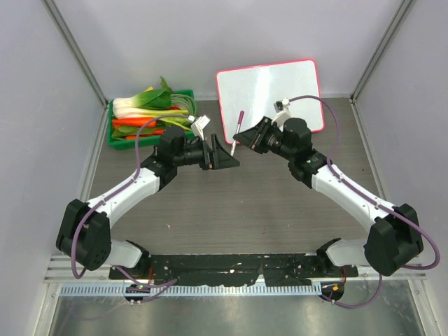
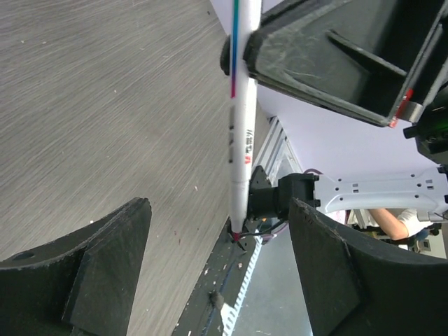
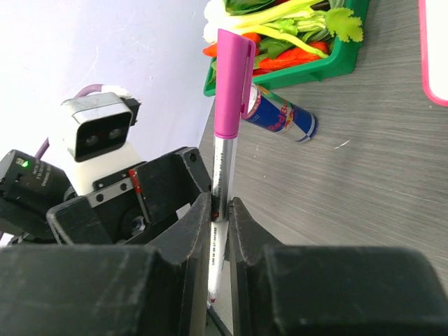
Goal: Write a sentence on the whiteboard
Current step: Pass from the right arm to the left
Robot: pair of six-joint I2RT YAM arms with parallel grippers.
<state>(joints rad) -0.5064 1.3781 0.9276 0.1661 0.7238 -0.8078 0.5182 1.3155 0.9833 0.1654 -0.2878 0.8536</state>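
Right gripper point(image 3: 220, 208): fingers pressed together on the marker point(image 3: 220, 161), pinching the white barrel at about mid-length. The pink cap point(image 3: 233, 77) is on the end that sticks up past the fingers, and the other end pokes out below them.

Left gripper point(image 2: 218, 208): spread wide, gripping nothing, facing the right gripper tip to tip. The marker's lower end hangs in the gap between the left fingers point(image 2: 105, 273), clear of both in the left wrist view.

Both grippers hover above the grey table point(image 1: 231, 217), around mid-table.

The whiteboard point(image 1: 269, 91) is just beyond the right gripper, at the back wall. It has a pink-red frame and its face shows glossy white. From the top camera the marker overlaps the board's lower left corner; I can't tell if they touch.

The green crate point(image 3: 346, 49) is beyond the left gripper and off to its left, full of vegetables point(image 1: 150, 105). A blue can point(image 3: 280, 115) stands upright just in front of the crate, on the grippers' side.
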